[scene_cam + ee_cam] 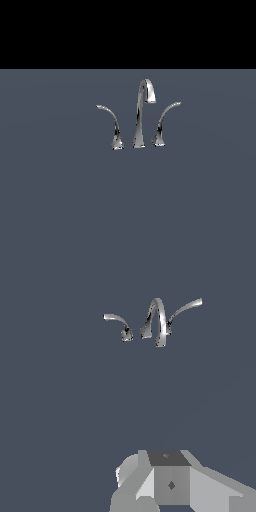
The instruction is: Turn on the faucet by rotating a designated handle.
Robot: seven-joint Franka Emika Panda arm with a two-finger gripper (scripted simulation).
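Note:
The chrome faucet stands on a grey-blue surface in the middle of the exterior view. Its tall gooseneck spout (138, 117) is in the centre. The handle (161, 125) stands to the exterior view's right of the spout, on a flared base, with its tip sweeping up and rightward. A mirror-image lever (116, 131) arches leftward on the other side. The wrist view shows the same set from above and at a distance: spout (159, 321), handle (186, 307), other lever (116, 318). No gripper fingers show in either view.
The grey-blue surface (60, 200) spreads flat around the faucet, with a black background behind it. A grey blocky part of the arm (170, 483) fills the edge of the wrist view.

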